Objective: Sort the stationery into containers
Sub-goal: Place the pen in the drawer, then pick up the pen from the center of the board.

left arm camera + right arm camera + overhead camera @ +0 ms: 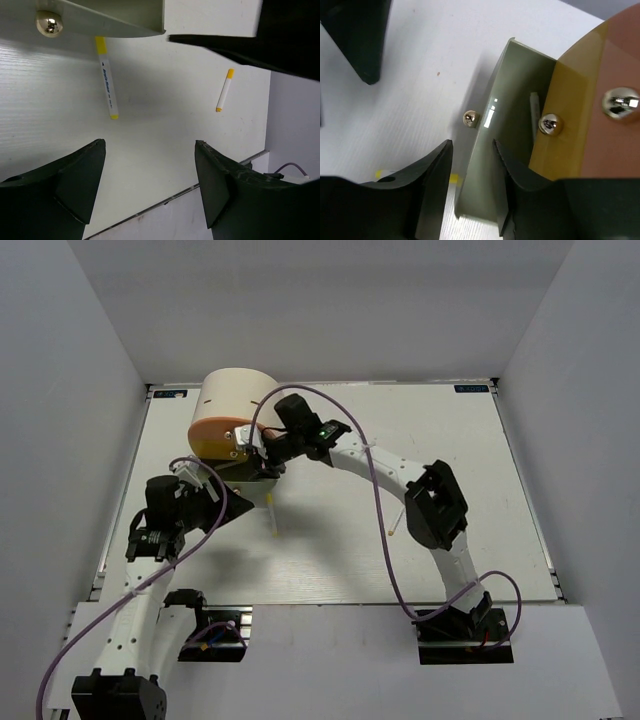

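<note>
Right gripper (pixel 471 150) straddles the front wall of the open grey-green drawer (pixel 520 85), grip unclear, while the left gripper (pixel 150 145) gapes empty and two white yellow-capped markers (pixel 107 82) (pixel 224 90) lie unsorted on the white table (pixel 160 120).

White arm links (pixel 395 472), black joints (pixel 435 505), purple cables (pixel 380 525), green LED (pixel 322 430), dark tool fingers (pixel 75 175).

Two pens (pixel 107 82) (pixel 224 90) on the table, one organiser (pixel 232 395) at eleven o'clock, three drawers (pixel 517 95) (pixel 570 130) (pixel 615 55), three knobs (pixel 471 117) (pixel 550 123) (pixel 620 101), two robot arms (pixel 400 472) (pixel 165 520).
</note>
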`<state>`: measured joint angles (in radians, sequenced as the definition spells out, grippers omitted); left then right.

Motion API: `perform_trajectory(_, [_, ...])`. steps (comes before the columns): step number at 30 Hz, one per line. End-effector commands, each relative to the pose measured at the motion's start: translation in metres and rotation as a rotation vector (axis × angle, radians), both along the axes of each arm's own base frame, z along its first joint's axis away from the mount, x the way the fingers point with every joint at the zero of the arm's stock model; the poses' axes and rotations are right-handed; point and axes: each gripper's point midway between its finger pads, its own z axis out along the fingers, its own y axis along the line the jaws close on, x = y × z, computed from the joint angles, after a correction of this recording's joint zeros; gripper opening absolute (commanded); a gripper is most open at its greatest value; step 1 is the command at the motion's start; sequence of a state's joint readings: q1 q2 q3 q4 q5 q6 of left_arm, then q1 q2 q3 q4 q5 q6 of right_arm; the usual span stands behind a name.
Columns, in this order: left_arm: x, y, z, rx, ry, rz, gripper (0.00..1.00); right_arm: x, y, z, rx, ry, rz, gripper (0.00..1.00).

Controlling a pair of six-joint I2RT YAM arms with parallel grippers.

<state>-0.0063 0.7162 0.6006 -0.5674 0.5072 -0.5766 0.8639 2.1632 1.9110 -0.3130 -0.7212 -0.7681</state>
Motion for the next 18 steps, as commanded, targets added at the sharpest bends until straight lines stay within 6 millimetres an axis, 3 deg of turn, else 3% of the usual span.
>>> perform_trajectory(1, [0.001,-0.007,0.002,-0.006,-0.024,-0.059,0.81,-0.002,-0.017,0.092,0.142,-0.038,-0.045,0.41])
perform_trajectory(3, [0.004,-0.01,0.005,0.001,-0.039,-0.077,0.81,0.011,-0.035,0.093,0.125,0.01,-0.131,0.36])
perform_trajectory(4, [0.006,-0.012,0.002,0.007,-0.033,-0.093,0.81,0.008,-0.046,0.116,0.152,0.03,-0.161,0.34])
perform_trajectory(5, [0.006,-0.016,0.003,0.007,-0.03,-0.109,0.8,0.018,-0.061,0.101,0.12,0.056,-0.215,0.32])
perform_trajectory(6, [0.007,-0.019,0.001,0.007,-0.027,-0.12,0.8,0.021,-0.071,0.113,0.133,0.042,-0.256,0.3])
perform_trajectory(9, [0.012,-0.026,-0.008,0.046,-0.01,-0.152,0.79,0.035,-0.112,0.1,0.096,0.071,-0.413,0.22])
perform_trajectory(10, [0.013,-0.025,-0.014,0.073,0.0,-0.151,0.79,0.034,-0.118,0.1,0.101,0.105,-0.451,0.2])
perform_trajectory(11, [0.015,-0.027,-0.018,0.084,0.004,-0.155,0.79,0.039,-0.135,0.117,0.132,0.081,-0.501,0.19])
perform_trajectory(12, [0.014,-0.034,-0.023,0.098,0.026,-0.18,0.79,0.044,-0.152,0.09,0.084,0.124,-0.563,0.19])
perform_trajectory(13, [0.018,-0.034,-0.028,0.127,0.029,-0.166,0.77,0.052,-0.166,0.086,0.08,0.132,-0.612,0.17])
perform_trajectory(14, [0.022,-0.037,-0.026,0.141,0.013,-0.17,0.77,0.052,-0.174,0.095,0.108,0.131,-0.641,0.16])
perform_trajectory(15, [0.025,-0.039,-0.028,0.157,0.004,-0.168,0.77,0.054,-0.196,0.075,0.077,0.167,-0.699,0.16])
perform_trajectory(17, [0.03,-0.046,-0.033,0.18,-0.033,-0.146,0.77,0.048,-0.211,0.065,0.067,0.2,-0.738,0.18])
perform_trajectory(18, [0.032,-0.048,-0.039,0.21,-0.039,-0.124,0.77,0.051,-0.228,0.058,0.061,0.212,-0.784,0.22])
